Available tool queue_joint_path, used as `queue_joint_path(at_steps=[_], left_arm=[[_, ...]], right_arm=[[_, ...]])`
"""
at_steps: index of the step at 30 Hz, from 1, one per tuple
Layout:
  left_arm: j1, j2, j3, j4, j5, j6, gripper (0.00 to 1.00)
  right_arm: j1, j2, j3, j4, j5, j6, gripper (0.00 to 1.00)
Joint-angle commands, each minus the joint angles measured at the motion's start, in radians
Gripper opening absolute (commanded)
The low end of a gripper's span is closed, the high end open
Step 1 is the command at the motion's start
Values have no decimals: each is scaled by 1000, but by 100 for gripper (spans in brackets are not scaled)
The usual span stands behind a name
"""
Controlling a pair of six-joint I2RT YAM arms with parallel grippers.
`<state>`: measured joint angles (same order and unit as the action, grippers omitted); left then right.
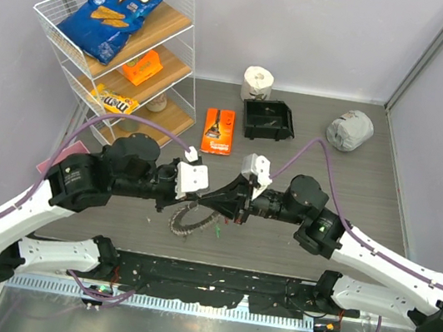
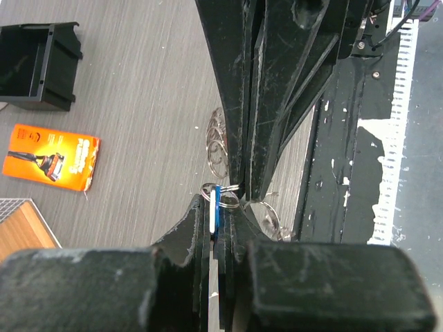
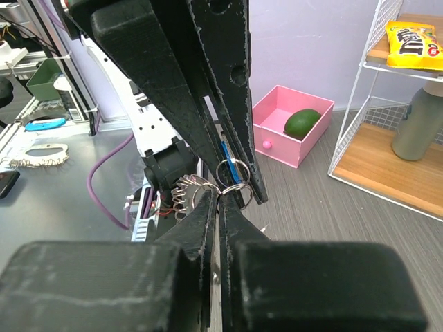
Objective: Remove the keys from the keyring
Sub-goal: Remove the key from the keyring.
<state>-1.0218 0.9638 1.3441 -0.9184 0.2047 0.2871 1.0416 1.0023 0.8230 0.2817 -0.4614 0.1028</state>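
Your left pincer (image 2: pixel 215 202) is clamped on the blue-headed key (image 2: pixel 215 214). Your right pincer (image 3: pixel 220 190) is closed on the keyring (image 1: pixel 186 221), which hangs between them, nearer you than the orange pack (image 1: pixel 219 130). No key looks freed yet.

Right gripper (image 3: pixel 220 199): jaws closed, pinched on keyring (image 3: pixel 188 187). Blue key (image 3: pixel 225 153) is clamped in left gripper (image 3: pixel 243 187) above. Pink box (image 3: pixel 291 149), green object (image 3: pixel 302 122) inside, and wire rack (image 3: pixel 394 173) are recorded beyond.
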Motion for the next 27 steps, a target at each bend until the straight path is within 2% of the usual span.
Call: queue_joint_path(at_steps=[1,13,27], left_arm=[[-6,-34,7,75,9,-14,0],[-6,-63,-48,102,4,-45,0],[-6,-70,-102,159,71,-72,0]], right_arm=[[0,-48,13,17,23,-14,5],[1,-102,-38,51,35,8,5],[1,-209,-148,252,70,51,5]])
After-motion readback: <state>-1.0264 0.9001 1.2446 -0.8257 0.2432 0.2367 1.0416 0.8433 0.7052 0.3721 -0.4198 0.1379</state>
